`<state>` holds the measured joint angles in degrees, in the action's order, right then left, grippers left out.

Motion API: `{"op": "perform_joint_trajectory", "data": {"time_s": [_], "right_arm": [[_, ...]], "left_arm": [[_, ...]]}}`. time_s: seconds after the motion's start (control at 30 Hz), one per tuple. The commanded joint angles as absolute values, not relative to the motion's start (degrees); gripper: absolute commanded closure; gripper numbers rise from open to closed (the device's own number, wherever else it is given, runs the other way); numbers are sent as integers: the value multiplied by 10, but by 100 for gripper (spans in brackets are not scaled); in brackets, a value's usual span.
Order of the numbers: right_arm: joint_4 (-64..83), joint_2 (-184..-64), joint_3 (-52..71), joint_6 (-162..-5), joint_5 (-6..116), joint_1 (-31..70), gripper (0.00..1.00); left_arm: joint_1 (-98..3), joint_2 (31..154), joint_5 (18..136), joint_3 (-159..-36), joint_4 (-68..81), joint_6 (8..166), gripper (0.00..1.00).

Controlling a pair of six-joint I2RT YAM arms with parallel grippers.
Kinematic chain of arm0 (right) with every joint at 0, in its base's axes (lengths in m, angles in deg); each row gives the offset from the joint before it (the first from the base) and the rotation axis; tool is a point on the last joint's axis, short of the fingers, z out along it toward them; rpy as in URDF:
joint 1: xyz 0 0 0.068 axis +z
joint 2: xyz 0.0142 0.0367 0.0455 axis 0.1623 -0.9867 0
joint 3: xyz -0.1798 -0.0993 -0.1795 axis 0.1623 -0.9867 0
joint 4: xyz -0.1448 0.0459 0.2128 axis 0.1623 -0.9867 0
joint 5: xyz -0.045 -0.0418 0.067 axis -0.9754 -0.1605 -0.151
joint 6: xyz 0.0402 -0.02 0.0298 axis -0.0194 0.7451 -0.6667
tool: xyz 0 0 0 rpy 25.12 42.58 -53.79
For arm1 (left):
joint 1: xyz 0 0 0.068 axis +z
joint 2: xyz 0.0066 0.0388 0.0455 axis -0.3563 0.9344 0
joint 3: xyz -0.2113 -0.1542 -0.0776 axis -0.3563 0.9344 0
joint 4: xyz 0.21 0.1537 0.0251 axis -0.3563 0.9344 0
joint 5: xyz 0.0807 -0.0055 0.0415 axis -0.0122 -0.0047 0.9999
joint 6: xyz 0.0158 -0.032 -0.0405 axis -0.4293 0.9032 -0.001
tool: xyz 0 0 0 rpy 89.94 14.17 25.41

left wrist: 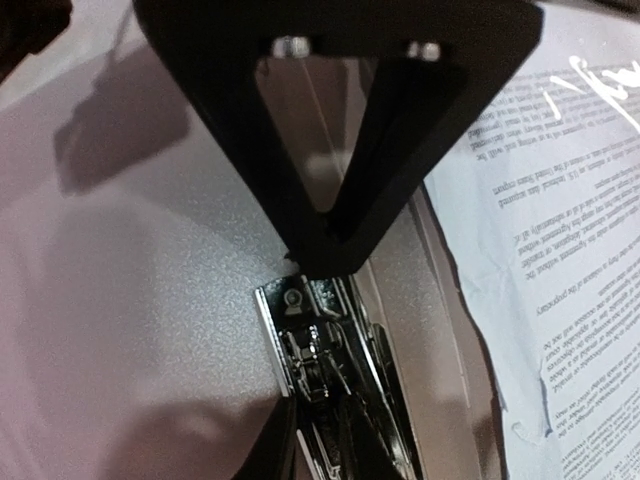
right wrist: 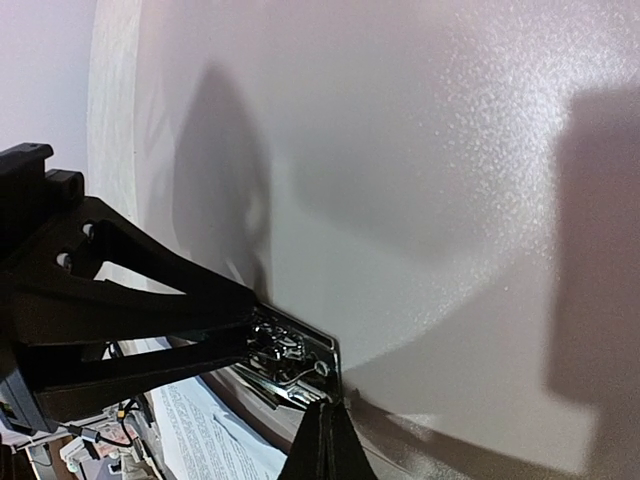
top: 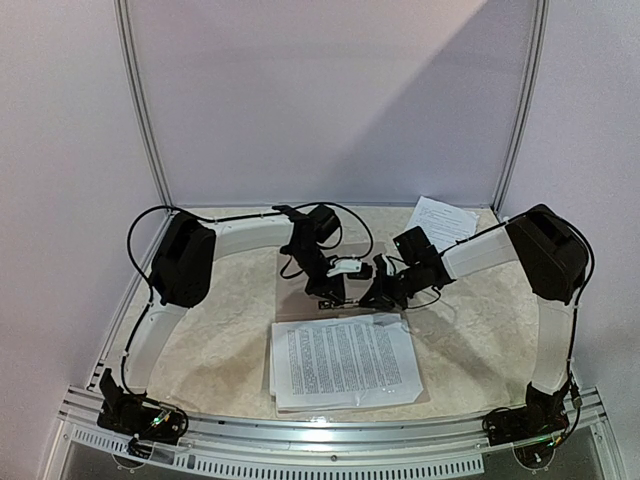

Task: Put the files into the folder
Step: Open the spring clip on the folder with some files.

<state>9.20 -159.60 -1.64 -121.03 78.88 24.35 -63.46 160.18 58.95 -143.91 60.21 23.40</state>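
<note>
The tan-brown folder (top: pixel 297 300) lies open in the middle of the table, with a stack of printed files (top: pixel 345 362) on its near half. Both grippers meet near its middle, over a shiny metal clip (left wrist: pixel 310 340). My left gripper (left wrist: pixel 325 435) has its fingers closed on either side of that clip. My right gripper (right wrist: pixel 328 425) is shut with its fingers pressed together, and its tip touches the clip's (right wrist: pixel 290 355) end corner. In the wrist views the files (left wrist: pixel 560 250) lie beside the clip, next to the folder's pale glossy inside (right wrist: pixel 430 200).
One more printed sheet (top: pixel 440 220) lies at the back right corner of the table. White walls with metal posts close in the back and sides. Black cables loop from both arms over the far part of the table.
</note>
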Motion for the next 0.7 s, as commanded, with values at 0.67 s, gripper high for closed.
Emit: {"op": "perform_joint_trajectory", "data": {"time_s": [0.67], "right_arm": [[130,-1547,-36,-1222,780,265,94]], "left_arm": [[-619,1626,646,-1431,631,275,78]]}}
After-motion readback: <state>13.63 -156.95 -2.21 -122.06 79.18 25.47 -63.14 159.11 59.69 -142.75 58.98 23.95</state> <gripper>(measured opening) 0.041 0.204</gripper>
